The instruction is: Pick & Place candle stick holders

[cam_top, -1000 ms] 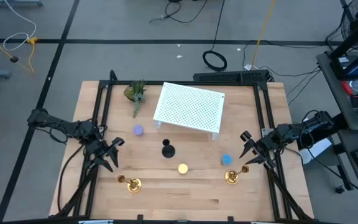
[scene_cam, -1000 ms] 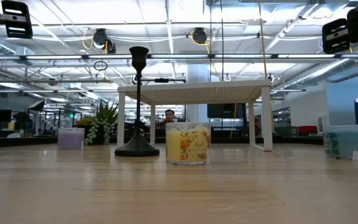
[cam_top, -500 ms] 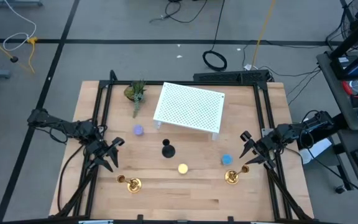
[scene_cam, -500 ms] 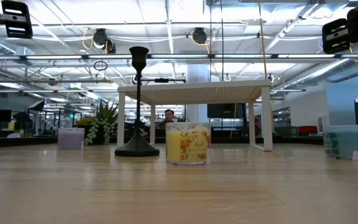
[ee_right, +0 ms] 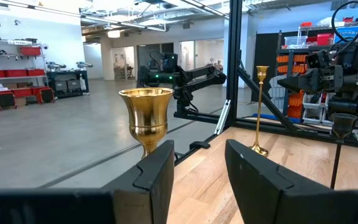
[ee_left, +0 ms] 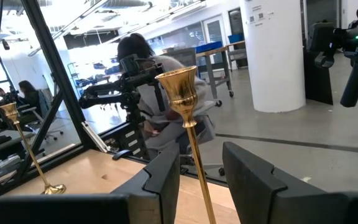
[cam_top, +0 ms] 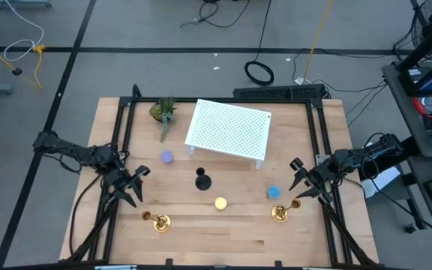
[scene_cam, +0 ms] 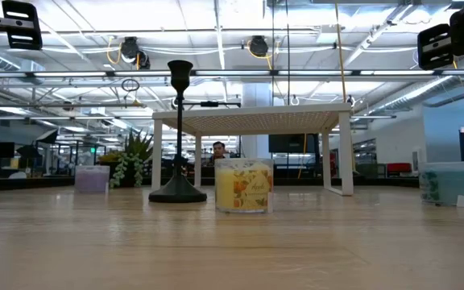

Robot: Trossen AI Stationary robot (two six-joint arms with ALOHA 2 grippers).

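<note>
Right now your left gripper (cam_top: 132, 187) sits over the table's (cam_top: 223, 232) left side, just up and left of the left brass holder (cam_top: 161, 222), fingers spread apart with nothing in them. In your left wrist view the two dark fingers (ee_left: 166, 177) show a clear gap, and that brass holder (ee_left: 191, 134) rises beyond the gap, stem vertical, cup on top; you can't tell from the views whether the fingers touch it, the high view puts them apart.

Your right gripper (cam_top: 298, 187) is over the right side, just up and right of the right brass holder (cam_top: 279, 213), also parted and empty. Its wrist view shows the fingers (ee_right: 160, 168) with a gap and the brass cup (ee_right: 146, 119) upright past it, mouth up.

Both brass holders stand on their round bases near the front edge, long axis straight up, one at each side, well apart. Each wrist view catches the other one far across the table, thin and upright (ee_left: 27, 149) (ee_right: 261, 109).

You've got the black holder (cam_top: 202, 180) standing near the table middle, long axis vertical, cup up, seen clearly in the low view (scene_cam: 179, 133). A yellow candle jar (scene_cam: 242, 184) sits just beside it toward the front. The white perforated stand (cam_top: 229, 129) is behind, the potted plant (cam_top: 163, 111) to its left, a purple jar (cam_top: 167, 157) and a blue jar (cam_top: 273, 193) on either side
</note>
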